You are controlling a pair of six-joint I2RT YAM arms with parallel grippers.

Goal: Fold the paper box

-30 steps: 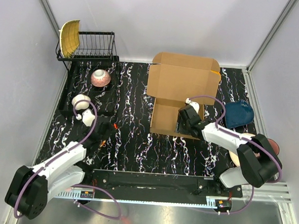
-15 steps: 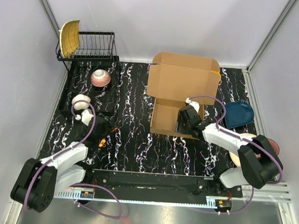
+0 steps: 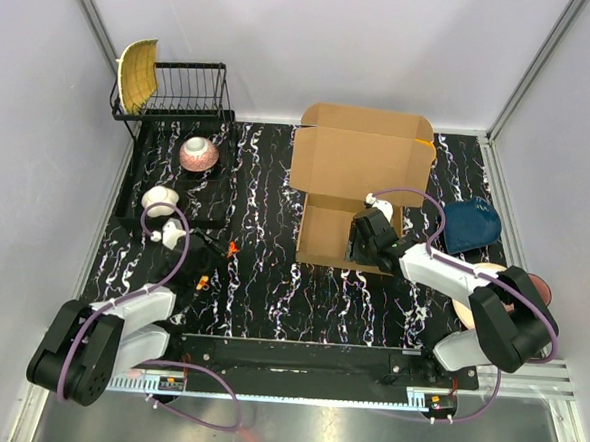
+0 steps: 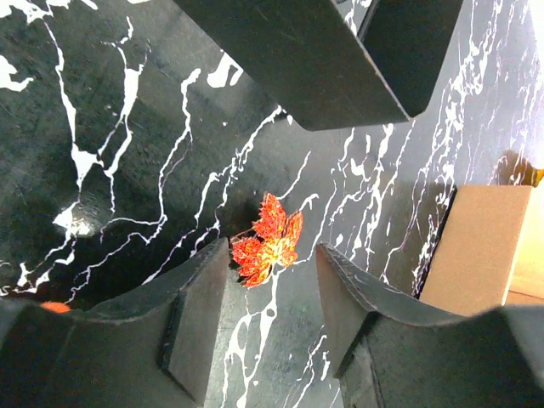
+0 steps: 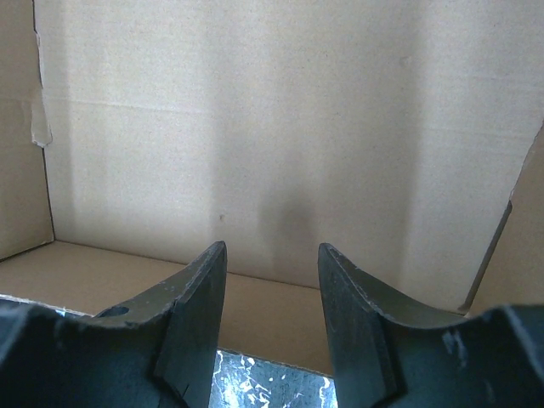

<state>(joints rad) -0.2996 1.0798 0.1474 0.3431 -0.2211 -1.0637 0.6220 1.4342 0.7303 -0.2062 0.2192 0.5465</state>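
Since a sec ago the left arm [image 3: 134, 306] has reached out a bit from its base and the left gripper [image 4: 272, 255] has narrowed, but its fingers are apart w/ nothing btwn, only a red leaf [image 4: 272, 231] on the black mat [image 3: 266, 209]; the right gripper [image 5: 272, 248] hasn't budged, fingers spread, empty, nosed into the paper box [image 3: 324, 238], which sits right of centre on the mat, lid flap [image 3: 359, 160] thrown back. I'd do this w/ both arms: left pins the base, right folds along the creases.
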